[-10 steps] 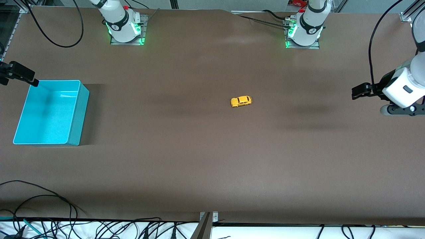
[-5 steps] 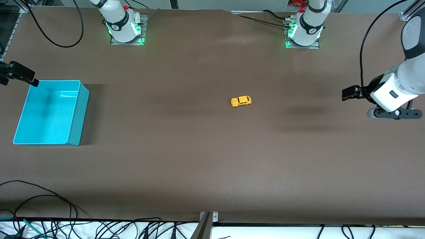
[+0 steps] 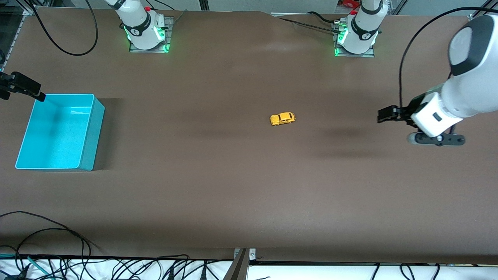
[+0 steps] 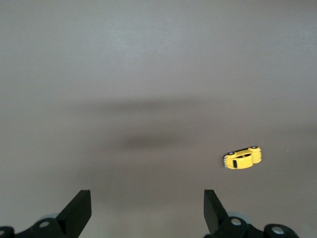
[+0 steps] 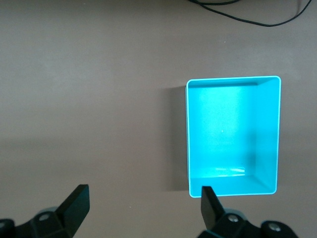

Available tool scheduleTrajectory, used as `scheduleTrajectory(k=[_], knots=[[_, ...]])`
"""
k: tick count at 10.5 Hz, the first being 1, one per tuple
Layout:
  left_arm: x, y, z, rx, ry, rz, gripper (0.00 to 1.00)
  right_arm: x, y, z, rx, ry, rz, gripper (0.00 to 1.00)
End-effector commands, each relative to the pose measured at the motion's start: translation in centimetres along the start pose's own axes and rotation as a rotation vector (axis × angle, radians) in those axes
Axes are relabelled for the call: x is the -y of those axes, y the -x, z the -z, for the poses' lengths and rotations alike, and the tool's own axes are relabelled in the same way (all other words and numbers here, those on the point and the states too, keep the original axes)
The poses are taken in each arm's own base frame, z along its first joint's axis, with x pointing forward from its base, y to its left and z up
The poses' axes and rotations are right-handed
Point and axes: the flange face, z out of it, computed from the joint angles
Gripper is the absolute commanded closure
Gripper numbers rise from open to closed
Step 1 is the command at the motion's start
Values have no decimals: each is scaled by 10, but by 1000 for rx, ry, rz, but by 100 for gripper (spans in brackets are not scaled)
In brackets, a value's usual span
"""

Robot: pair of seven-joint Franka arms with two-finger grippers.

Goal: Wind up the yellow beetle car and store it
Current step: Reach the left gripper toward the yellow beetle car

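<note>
The yellow beetle car (image 3: 283,118) stands on its wheels on the brown table near the middle. It also shows in the left wrist view (image 4: 242,157). My left gripper (image 3: 383,115) is open and empty in the air, over bare table toward the left arm's end, well apart from the car; its fingers (image 4: 79,210) stand wide apart. The turquoise bin (image 3: 93,132) is empty at the right arm's end. My right gripper (image 3: 37,94) is open and empty, up over the bin's corner, and its wrist view shows the bin (image 5: 188,134) beside the fingers (image 5: 208,198).
The two arm bases (image 3: 146,33) (image 3: 356,35) stand along the table's edge farthest from the front camera. Loose cables (image 3: 58,241) lie at the table's nearest edge. A black cable (image 3: 62,46) loops by the right arm's base.
My left gripper has moved over the table toward the car, still open. The right arm, the car and the bin have not moved.
</note>
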Motion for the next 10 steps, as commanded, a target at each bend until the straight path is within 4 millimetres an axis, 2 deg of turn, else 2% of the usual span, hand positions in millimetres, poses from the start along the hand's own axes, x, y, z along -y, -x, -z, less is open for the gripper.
scheduleTrajectory(k=[1, 2, 4, 5, 6, 7, 10], knots=[[-47, 1, -10, -29, 14, -48, 0, 0, -1, 6, -11, -11, -10, 0], [-65, 3, -13, -41, 13, -76, 0, 0, -2, 5, -8, -11, -5, 0], [-81, 4, -24, -48, 9, -123, 0, 0, -2, 5, -8, -11, -5, 0], [-95, 8, -30, -42, 7, -195, 0, 0, -2, 5, -8, -11, -5, 0], [-119, 16, -37, -34, 1, -317, 0, 0, -1, 6, -9, -11, -5, 0], [-130, 20, -46, -22, -2, -357, 0, 0, -1, 6, -9, -11, -5, 0], [-129, 19, -49, -19, -1, -339, 2, 0, -2, 5, -8, -11, -5, 0]])
